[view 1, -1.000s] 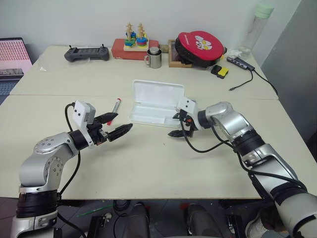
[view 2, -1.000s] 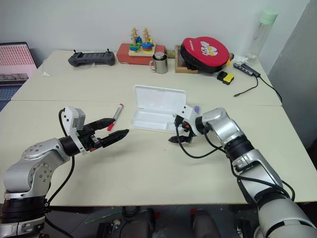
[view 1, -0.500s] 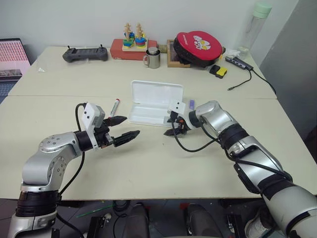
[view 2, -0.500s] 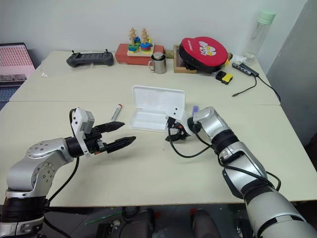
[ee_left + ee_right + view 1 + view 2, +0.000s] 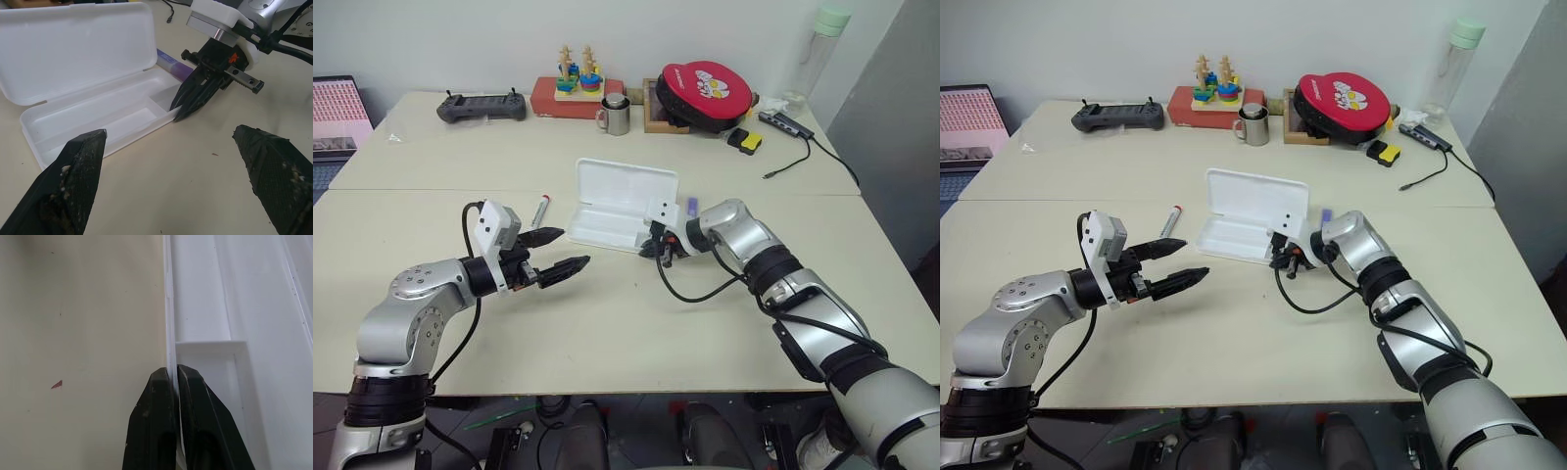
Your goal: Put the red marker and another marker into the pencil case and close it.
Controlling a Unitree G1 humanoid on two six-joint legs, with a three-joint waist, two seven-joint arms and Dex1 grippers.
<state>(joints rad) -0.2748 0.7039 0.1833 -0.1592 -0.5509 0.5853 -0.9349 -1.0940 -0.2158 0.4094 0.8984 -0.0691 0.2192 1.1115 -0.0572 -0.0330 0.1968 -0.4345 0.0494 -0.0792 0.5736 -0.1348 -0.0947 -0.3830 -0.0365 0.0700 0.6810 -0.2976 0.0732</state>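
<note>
The white pencil case lies open at the table's middle, its lid tilted up behind the tray. My right gripper is shut on the tray's near rim at the case's right end, with the thin wall pinched between its fingers. The purple marker lies just right of the case, behind that gripper. Left of the case the red marker rests on the table. My left gripper hovers open in front of the red marker, pointing toward the case, with nothing in it.
Along the back edge stand a black controller, a red box with a stacking toy, a metal mug, a round red case, a yellow-black block and a bottle. A cable trails at the right.
My right gripper's fingers have closed onto the case's near rim. The left gripper stays open in about the same place.
</note>
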